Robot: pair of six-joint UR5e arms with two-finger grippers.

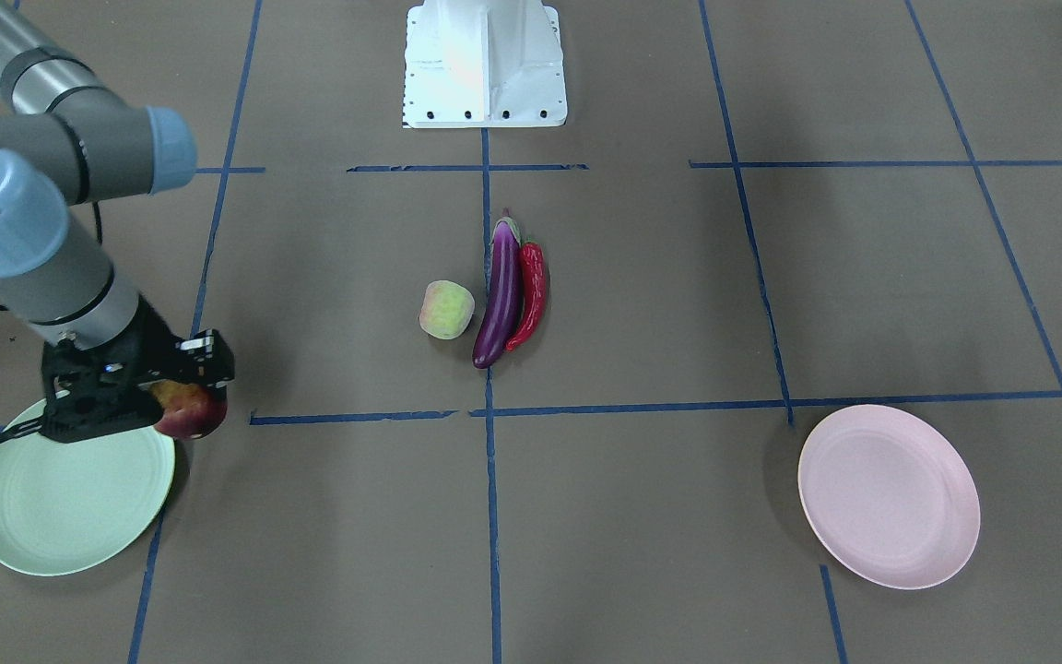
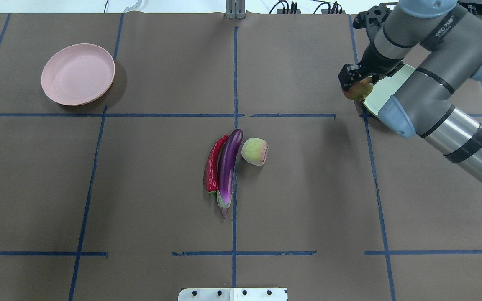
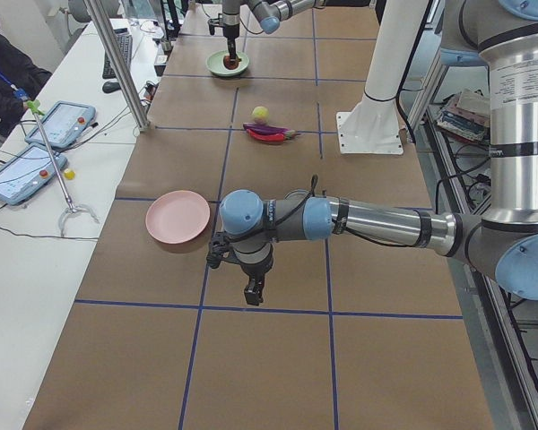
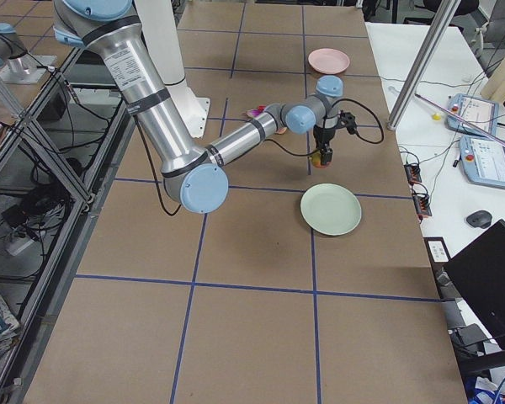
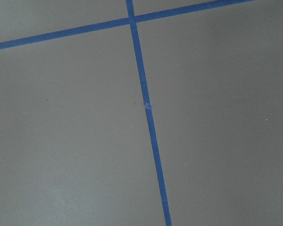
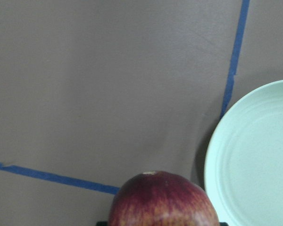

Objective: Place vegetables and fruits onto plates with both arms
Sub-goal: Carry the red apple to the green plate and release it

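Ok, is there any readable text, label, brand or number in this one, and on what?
Nothing reads cleanly.
Dark printed marking on the right arm: too blurred to read.
Screens of the tablets on the side table: too small to read.
Mint plate and pink plate: no lettering visible.

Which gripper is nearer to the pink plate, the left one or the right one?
Left. The left gripper hangs close beside the pink plate. The right gripper is at the table's other end, by the green plate, holding the apple.

Right hand (image 2: pixel 355 79) gripping apple (image 2: pixel 359 91), left arm (image 3: pixel 368 219) outstretched
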